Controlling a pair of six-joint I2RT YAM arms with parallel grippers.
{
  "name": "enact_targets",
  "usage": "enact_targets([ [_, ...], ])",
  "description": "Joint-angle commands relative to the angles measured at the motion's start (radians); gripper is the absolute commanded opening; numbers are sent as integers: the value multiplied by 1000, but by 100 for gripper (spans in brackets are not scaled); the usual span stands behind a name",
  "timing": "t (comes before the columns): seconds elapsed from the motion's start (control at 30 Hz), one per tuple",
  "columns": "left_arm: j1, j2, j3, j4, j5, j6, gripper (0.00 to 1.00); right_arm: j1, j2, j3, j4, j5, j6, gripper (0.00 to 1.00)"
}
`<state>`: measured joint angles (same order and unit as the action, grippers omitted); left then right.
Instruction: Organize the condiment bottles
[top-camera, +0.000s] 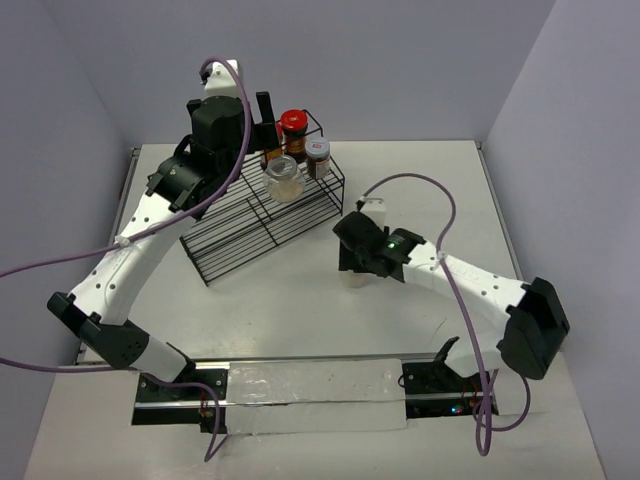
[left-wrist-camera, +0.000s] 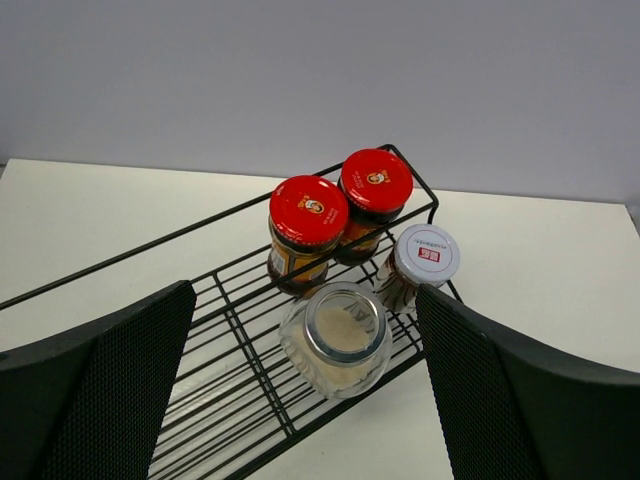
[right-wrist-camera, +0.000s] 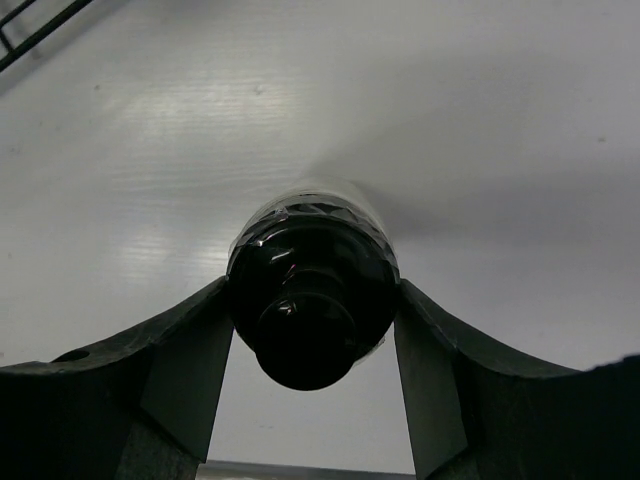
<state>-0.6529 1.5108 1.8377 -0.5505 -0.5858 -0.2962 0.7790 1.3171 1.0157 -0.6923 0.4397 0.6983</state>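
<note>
Right pincer (right-wrist-camera: 312, 372) tight around upright black-lidded jar (right-wrist-camera: 312, 265), lid up, long axis vertical; left pincer (left-wrist-camera: 305, 335) wide, empty.

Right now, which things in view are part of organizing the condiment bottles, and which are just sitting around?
Job: red-lidded jars, clear jar, white-lidded jar, black-lidded jar in the right gripper, black wire rack holding four jars.
Not the job: purple cables.
</note>
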Motion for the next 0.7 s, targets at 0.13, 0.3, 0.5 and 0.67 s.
enact_targets([
  [0.13,-6,-63,-2,-1,-51,-15,100,117,159,107,35,35,-15,45],
  [0.3,-9,-27,87,-107,6,-43,100,127,170,104,31,30,-20,99],
  [0.5,-47,38,161,-227,18,-70,100,126,57,158,-28,63,-21,100],
  [0.67,-89,54,97,-281,23,-113,99,92,-115,224,-136,184,-29,100],
])
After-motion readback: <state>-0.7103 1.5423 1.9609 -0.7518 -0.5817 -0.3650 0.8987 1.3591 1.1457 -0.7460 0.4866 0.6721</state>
